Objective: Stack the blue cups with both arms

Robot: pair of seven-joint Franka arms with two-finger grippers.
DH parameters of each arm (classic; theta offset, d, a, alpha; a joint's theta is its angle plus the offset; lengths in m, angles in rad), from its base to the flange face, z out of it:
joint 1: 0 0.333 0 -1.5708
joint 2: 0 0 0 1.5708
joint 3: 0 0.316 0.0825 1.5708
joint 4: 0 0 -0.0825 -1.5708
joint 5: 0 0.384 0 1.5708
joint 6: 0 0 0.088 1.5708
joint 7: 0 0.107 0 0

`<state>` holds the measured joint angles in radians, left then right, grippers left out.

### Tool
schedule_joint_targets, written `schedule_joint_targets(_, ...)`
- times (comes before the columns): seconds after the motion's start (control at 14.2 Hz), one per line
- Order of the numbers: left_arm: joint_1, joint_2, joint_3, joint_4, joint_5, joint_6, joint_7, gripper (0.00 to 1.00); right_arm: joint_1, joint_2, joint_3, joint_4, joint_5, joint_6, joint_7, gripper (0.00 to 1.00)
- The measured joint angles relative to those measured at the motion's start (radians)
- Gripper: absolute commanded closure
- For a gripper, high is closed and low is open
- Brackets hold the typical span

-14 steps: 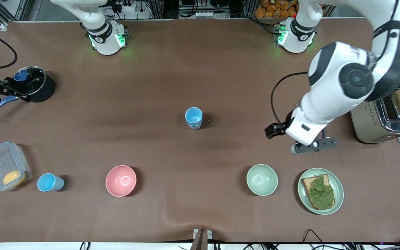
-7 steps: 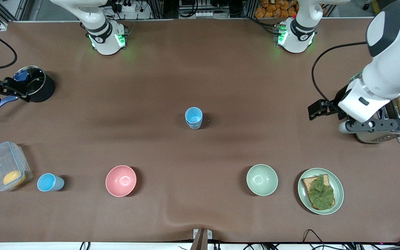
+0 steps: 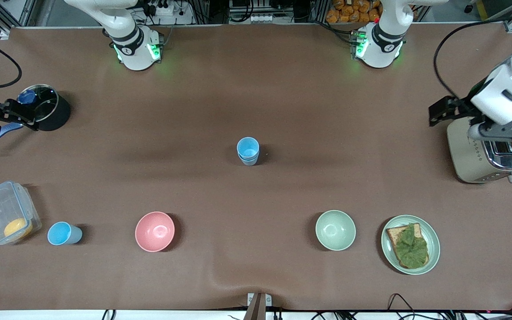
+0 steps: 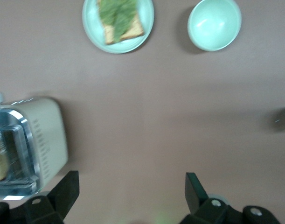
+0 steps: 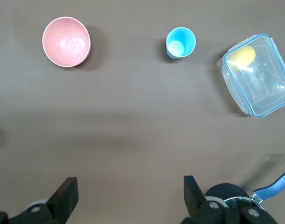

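Nearest the front camera, toward the right arm's end of the tabletop (image 3: 282,89), a single bright blue cup (image 3: 63,234) stands upright and alone, just beside a clear lidded container (image 3: 7,212) and well apart from the pink bowl (image 3: 154,231). The pale green bowl (image 3: 335,230) and a plate of toast with greens (image 3: 410,244) sit in the same row toward the left arm's end.

Farther from the camera, at the middle of the tabletop, two blue cups (image 3: 248,151) stand nested one inside the other, upright. That part of the job looks finished. By this judgement one cup is left to add to the pile, unless the task asks for only two.

Farther still, the left claw (image 4: 130,196) hangs over the toaster (image 3: 487,153) at the left arm's end, its jaws wide apart and holding nothing. The right claw (image 5: 128,196) is over the dark pot (image 3: 49,111) at the right arm's end, jaws likewise spread and empty. Neither claw is near any cup. The lone cup lies on the right arm's side, so that arm seems the better placed to fetch it.
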<state>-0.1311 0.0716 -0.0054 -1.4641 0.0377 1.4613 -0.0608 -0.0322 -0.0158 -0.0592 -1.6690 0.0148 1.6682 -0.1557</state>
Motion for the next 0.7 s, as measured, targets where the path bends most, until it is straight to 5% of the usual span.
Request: schedule_joint_targets(0.7, -0.014, -0.031, 0.013, -0.006, 0.018, -0.048, 0.002, 0.00, 0.000, 0.000, -0.001, 0.000, 0.000, 0.000, 0.000, 0.00)
